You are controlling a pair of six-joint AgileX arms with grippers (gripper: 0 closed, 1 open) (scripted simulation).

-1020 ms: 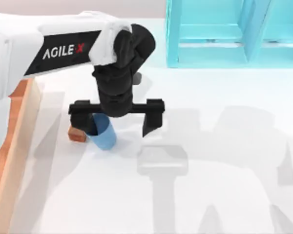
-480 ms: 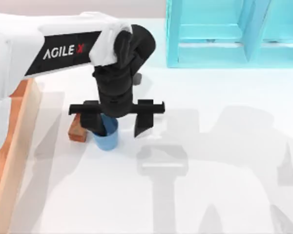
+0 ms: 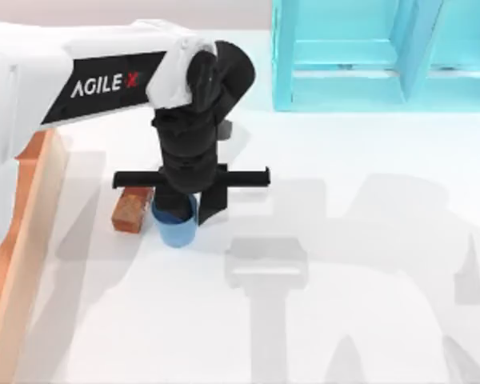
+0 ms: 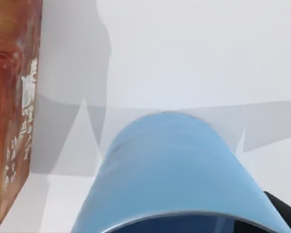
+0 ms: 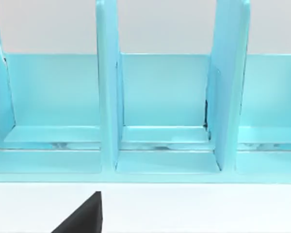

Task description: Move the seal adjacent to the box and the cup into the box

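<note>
The seal lies near the box (arguably placed), while the left claw, fingers narrowed about the cup on the desk, has yet to lift it in.

Rendered simulation, plain white table, cyan shelf cabinet

Bright, even light is cast over the white table, where soft grey shadows of the arms are thrown. Edges are slightly softened throughout. The cup is rendered blurred close to the left wrist camera. No glare is seen on the cyan shelf.
</note>
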